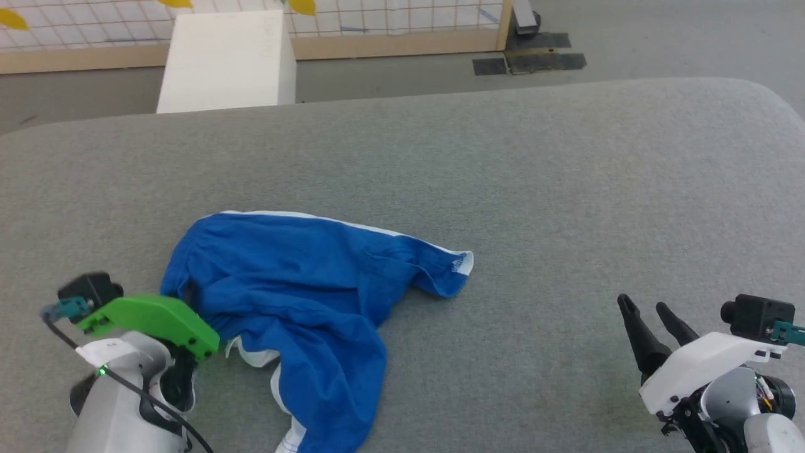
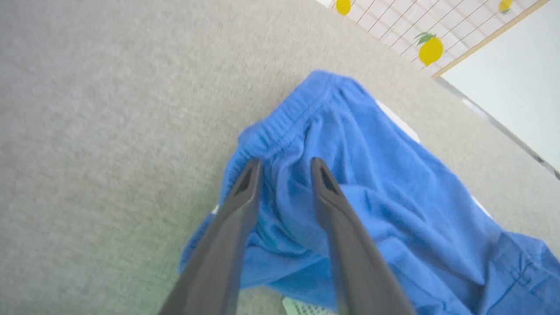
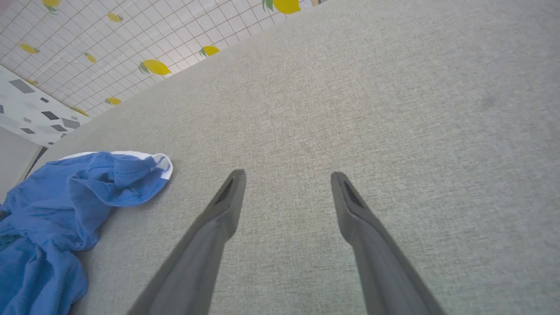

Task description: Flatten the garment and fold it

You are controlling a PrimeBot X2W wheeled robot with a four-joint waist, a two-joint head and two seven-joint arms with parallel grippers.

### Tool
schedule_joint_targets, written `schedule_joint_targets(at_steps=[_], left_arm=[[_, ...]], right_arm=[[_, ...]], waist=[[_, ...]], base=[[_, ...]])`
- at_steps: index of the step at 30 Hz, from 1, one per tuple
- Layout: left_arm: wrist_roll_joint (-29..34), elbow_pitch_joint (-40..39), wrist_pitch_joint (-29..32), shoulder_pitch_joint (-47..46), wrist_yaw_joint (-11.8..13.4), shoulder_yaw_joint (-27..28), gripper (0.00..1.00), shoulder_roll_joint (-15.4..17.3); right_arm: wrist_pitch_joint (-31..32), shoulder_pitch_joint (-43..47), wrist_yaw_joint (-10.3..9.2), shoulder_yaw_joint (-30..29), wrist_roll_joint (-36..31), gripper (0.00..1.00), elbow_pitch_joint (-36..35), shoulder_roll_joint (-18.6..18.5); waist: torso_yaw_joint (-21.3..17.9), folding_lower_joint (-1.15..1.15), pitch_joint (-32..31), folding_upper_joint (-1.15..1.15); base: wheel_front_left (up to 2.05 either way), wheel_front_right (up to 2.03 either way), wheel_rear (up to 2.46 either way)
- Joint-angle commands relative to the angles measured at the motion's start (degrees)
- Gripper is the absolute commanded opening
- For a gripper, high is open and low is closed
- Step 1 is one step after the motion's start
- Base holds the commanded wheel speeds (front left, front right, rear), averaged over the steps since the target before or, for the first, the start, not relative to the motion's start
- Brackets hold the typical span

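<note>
Softly rumpled blue garment (image 1: 302, 296), left pincer (image 2: 286, 168) half-open astride its folds, right pincer (image 3: 286, 179) wide, empty

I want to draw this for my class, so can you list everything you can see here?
shorts: one, bright blue with white stripes, crumpled on the table's left part.
table: one, grey cloth top, under the shorts.
box: one, white, beyond the table's far edge.
screen: one, white grid with yellow lemons and a wooden frame, behind the box.
mats: count unclear, dark, on the grey floor by the screen's end.
left gripper: one, dark fingers, open, over the shorts' waistband.
right gripper: one, dark fingers, open, over bare table on the right.
</note>
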Motion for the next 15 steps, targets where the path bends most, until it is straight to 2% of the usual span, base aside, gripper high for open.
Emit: schedule_joint_targets(at_steps=[1,3,8,10,11,15], left_arm=[[0.6,-1.8,-2.5,-0.4,-1.1,0.2,1.0,0.2],[3.3,-5.3,-7.6,-0.7,-2.6,-0.9,1.0,0.9],[13.4,-12.9,-22.3,3.4,-3.0,-4.3,1.0,2.5],[15.9,-14.2,-24.1,5.9,-2.7,-5.9,1.0,2.2],[17.0,-14.9,-25.2,8.8,-1.8,-6.6,1.0,0.4],[17.2,-16.0,-25.8,10.7,-1.3,-6.9,1.0,-2.6]], right_arm=[[0.3,0.3,-0.08,0.3,-0.4,1.0,-0.5,0.0],[0.7,0.0,-0.08,0.9,-0.6,1.0,-1.0,0.0],[3.4,-2.8,-0.08,4.7,-2.5,1.0,-2.3,0.0],[6.0,-4.4,-0.08,6.9,-3.3,1.0,-1.7,0.0],[9.4,-7.8,-0.08,10.4,-5.9,1.0,0.1,0.0],[13.1,-13.3,-0.08,15.5,-9.8,1.0,4.8,0.0]], waist=[[1.3,0.0,-0.9,0.0],[1.9,0.0,-1.2,0.0],[2.3,0.0,-1.8,0.0],[2.4,0.0,-1.8,0.0],[2.9,0.0,-1.6,0.0],[4.5,0.0,-0.6,0.0]], base=[[0.0,0.0,0.0],[0.0,0.0,0.0],[0.0,0.0,0.0],[0.0,0.0,0.0],[0.0,0.0,0.0],[0.0,0.0,0.0]])
